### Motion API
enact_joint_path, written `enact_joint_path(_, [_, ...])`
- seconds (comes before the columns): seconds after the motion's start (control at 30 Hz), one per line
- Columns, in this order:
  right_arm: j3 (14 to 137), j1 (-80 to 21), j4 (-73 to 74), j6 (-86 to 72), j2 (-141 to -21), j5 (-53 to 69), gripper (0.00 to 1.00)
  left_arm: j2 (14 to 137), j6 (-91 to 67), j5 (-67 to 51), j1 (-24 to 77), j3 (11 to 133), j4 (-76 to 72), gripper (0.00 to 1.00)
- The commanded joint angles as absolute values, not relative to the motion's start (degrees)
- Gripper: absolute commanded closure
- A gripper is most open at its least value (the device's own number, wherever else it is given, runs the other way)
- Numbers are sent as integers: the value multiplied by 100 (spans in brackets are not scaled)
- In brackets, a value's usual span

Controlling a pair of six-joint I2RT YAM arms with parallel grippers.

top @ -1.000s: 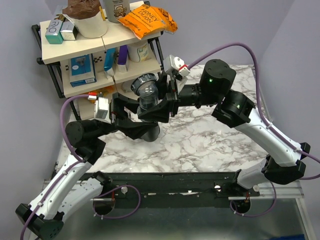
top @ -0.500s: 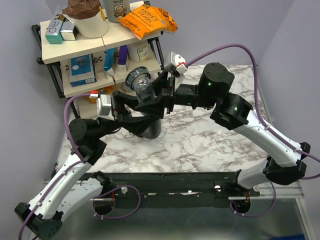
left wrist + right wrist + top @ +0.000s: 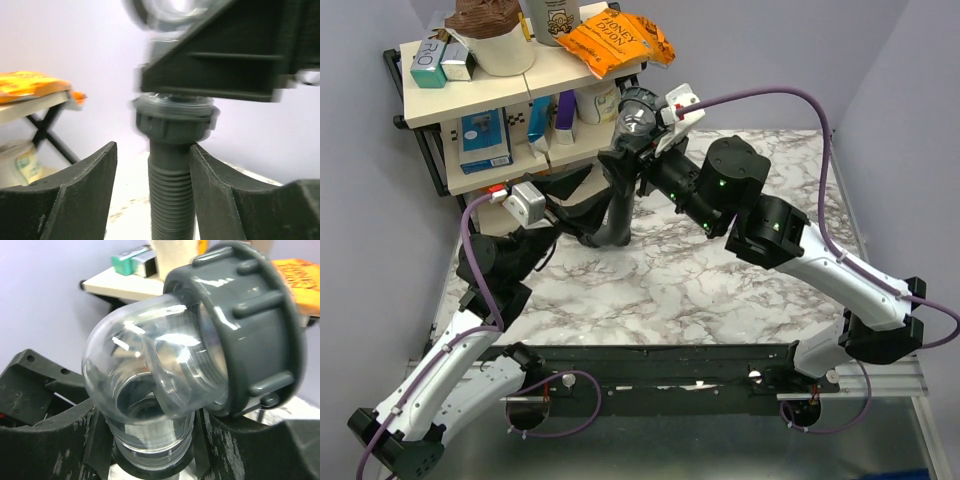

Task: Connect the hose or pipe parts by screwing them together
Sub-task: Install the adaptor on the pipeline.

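A clear elbow fitting (image 3: 145, 370) with a wide grey ring nut (image 3: 255, 325) is held off the table, and my right gripper (image 3: 150, 440) is shut on its clear neck. In the top view the elbow fitting (image 3: 638, 118) sits high near the shelf, in the right gripper (image 3: 632, 155). The black ribbed hose (image 3: 618, 205) hangs from it. Its grey collar (image 3: 175, 125) meets the fitting's underside. My left gripper (image 3: 152, 147) stands open around the hose (image 3: 170, 200). The hose touches the right finger (image 3: 225, 200) and a gap shows beside the left finger (image 3: 75, 190).
A wooden shelf rack (image 3: 470, 100) with boxes, bottles and an orange snack bag (image 3: 615, 35) stands at the back left, close behind the raised fitting. The marble table (image 3: 740, 270) spreads to the right. Purple cables (image 3: 770, 95) arc over both arms.
The right gripper has moved the fitting back toward the shelf, drawing the hose upright. The left gripper has slid back to the left and its jaws have narrowed a little.
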State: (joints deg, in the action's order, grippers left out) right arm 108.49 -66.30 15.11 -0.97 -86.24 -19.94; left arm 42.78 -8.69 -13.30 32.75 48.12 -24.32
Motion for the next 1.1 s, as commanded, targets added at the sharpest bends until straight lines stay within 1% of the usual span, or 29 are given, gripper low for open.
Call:
enact_joint_path(0.0, [10609, -7084, 1654, -228, -8570, -2330, 99, 4254, -404, 1, 3129, 4940, -2733, 100])
enact_joint_path(0.07, [10320, -7172, 1284, -334, -8526, -2075, 99, 4245, -667, -402, 3129, 4922, -2769, 100])
enact_joint_path(0.1, [10266, -7189, 1188, -377, -8508, -2013, 99, 4228, -764, -865, 3120, 4922, -2734, 100])
enact_joint_path(0.17, [10283, -7198, 1090, -448, -8508, -1837, 99, 4193, -1115, -1412, 3129, 4922, -2690, 100])
enact_joint_path(0.2, [10301, -7190, 1090, -448, -8482, -1828, 99, 4184, -1238, -1981, 3120, 4922, -2663, 90])
enact_joint_path(0.27, [10327, -7198, 1072, -361, -8411, -1758, 99, 4149, -1441, -2765, 3120, 4913, -2593, 73])
enact_joint_path(0.3, [10353, -7198, 1081, -326, -8394, -1749, 99, 4140, -1494, -3090, 3129, 4896, -2584, 58])
enact_joint_path(0.33, [10380, -7198, 1098, -212, -8324, -1740, 99, 4105, -1616, -3746, 3129, 4887, -2584, 51])
enact_joint_path(0.37, [10415, -7198, 1116, -176, -8297, -1766, 99, 4096, -1661, -4014, 3120, 4887, -2549, 45])
enact_joint_path(0.4, [10459, -7198, 1125, -106, -8253, -1784, 99, 4104, -1687, -4339, 3120, 4913, -2488, 26])
enact_joint_path(0.43, [10502, -7190, 1177, -62, -8244, -1819, 99, 4104, -1696, -4768, 3120, 4922, -2374, 14])
enact_joint_path(0.47, [10538, -7198, 1213, 121, -8209, -1854, 99, 4104, -1653, -4886, 3120, 4913, -2330, 1])
enact_joint_path(0.6, [10661, -7198, 1380, 281, -8077, -1986, 99, 4069, -1477, -4781, 3103, 4948, -2110, 1])
enact_joint_path(0.77, [10582, -7189, 1424, 474, -7902, -2013, 99, 4122, -1608, -5474, 3067, 4992, -2100, 1])
enact_joint_path(0.87, [10556, -7163, 1415, 457, -7919, -1917, 99, 4148, -2073, -5704, 3067, 4957, -2504, 1])
enact_joint_path(0.9, [10547, -7154, 1424, 440, -7936, -1873, 99, 4166, -2248, -5617, 3067, 4940, -2644, 1])
enact_joint_path(1.0, [10582, -7128, 1380, 404, -8007, -1697, 99, 4219, -2689, -4801, 3059, 4957, -2918, 1])
enact_joint_path(1.03, [10626, -7119, 1380, 404, -8042, -1670, 99, 4210, -2820, -4007, 3067, 4957, -2927, 1])
enact_joint_path(1.07, [10687, -7110, 1371, 404, -8059, -1574, 99, 4227, -2908, -3616, 3059, 4974, -2892, 1])
